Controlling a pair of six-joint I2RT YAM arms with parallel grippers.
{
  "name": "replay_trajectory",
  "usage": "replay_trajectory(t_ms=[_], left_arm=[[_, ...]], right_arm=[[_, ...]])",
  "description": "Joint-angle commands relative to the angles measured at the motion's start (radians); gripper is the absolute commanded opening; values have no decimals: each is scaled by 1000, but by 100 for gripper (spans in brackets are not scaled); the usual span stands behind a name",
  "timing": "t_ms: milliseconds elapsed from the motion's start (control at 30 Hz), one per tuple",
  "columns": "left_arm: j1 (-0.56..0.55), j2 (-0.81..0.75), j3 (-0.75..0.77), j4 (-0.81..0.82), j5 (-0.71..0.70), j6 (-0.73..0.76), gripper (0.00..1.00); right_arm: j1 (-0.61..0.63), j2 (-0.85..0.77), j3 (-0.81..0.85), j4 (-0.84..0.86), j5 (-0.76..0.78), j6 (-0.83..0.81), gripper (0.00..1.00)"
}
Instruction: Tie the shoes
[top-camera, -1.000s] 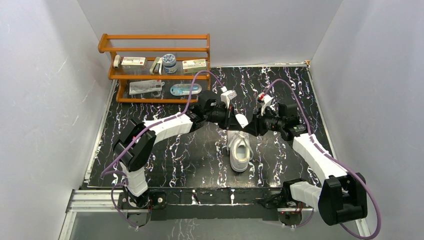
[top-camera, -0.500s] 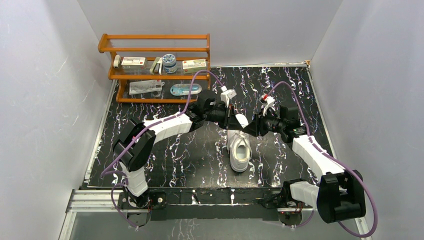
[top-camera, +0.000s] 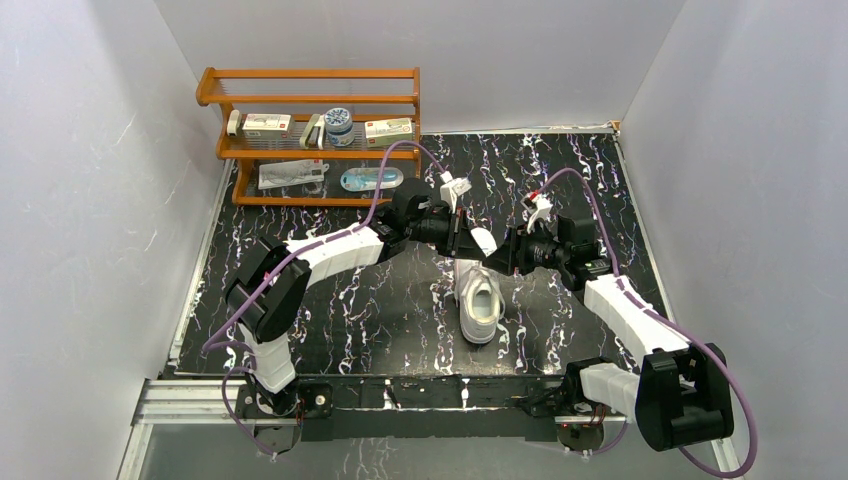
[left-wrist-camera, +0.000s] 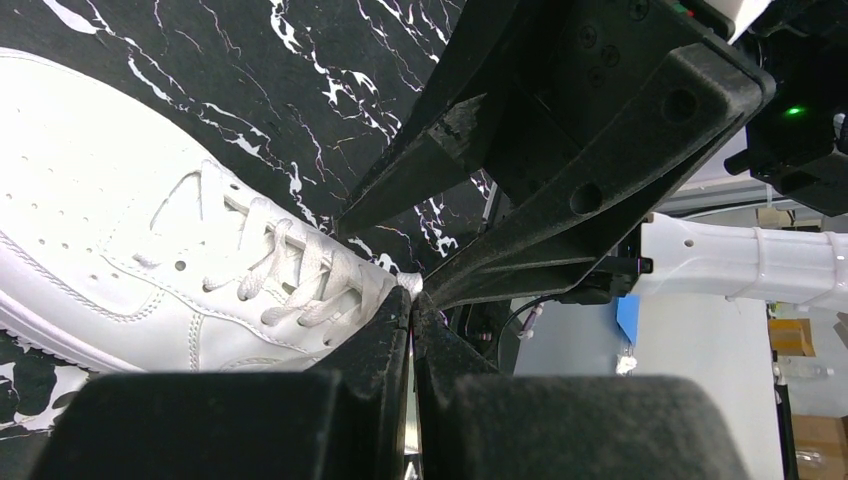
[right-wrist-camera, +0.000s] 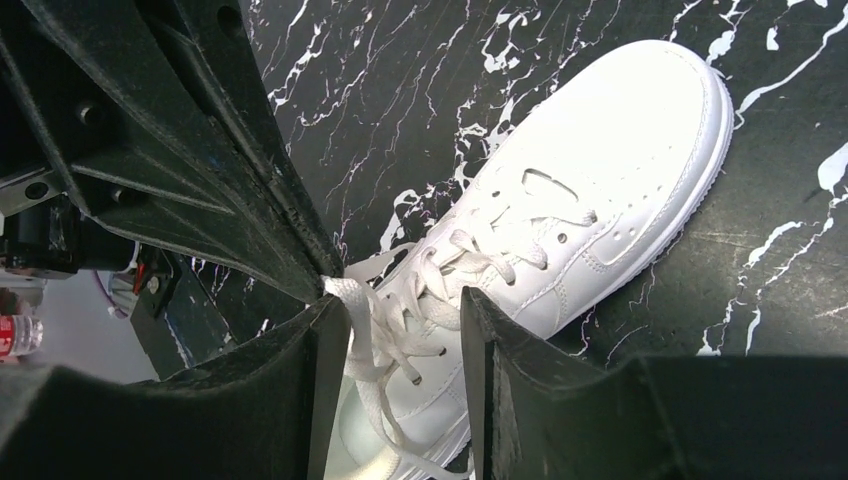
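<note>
The white shoe (top-camera: 480, 305) lies on the black marbled table, heel toward the arms. Both grippers meet just above its tongue. My left gripper (top-camera: 468, 244) is shut, its tips (left-wrist-camera: 412, 298) pinching a white lace end (left-wrist-camera: 409, 284) held up off the shoe (left-wrist-camera: 120, 230). In the right wrist view my right gripper (right-wrist-camera: 400, 300) is open. That lace (right-wrist-camera: 362, 318) runs down along its left finger, with looser lace strands in the gap over the shoe (right-wrist-camera: 600, 170). The left gripper's tip (right-wrist-camera: 322, 272) touches the right gripper's left finger.
A wooden shelf rack (top-camera: 310, 100) stands at the back left with small boxes, a jar and packets on it. White walls close in the table (top-camera: 380, 310) on three sides. The arm bases sit at the near edge.
My right gripper's jaws have spread apart over the last second and its wrist has turned slightly. The left gripper has kept its hold on the lace in the same place.
</note>
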Motion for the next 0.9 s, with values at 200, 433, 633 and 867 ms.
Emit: replay_trajectory(t_ms=[200,433,633,867], left_arm=[[-8,-1,21,4,-16,-1,0],[-7,11,19,8,-21,-20,0],[-6,31,31,21,-20,-64,0],[-5,34,30,67,-18,-110,0]], right_arm=[[29,-60,42,44,-115,28,61],[29,-103,58,-36,-91,4,68],[46,-118,54,-18,-60,13,68],[173,-43,118,-61,215,29,63]])
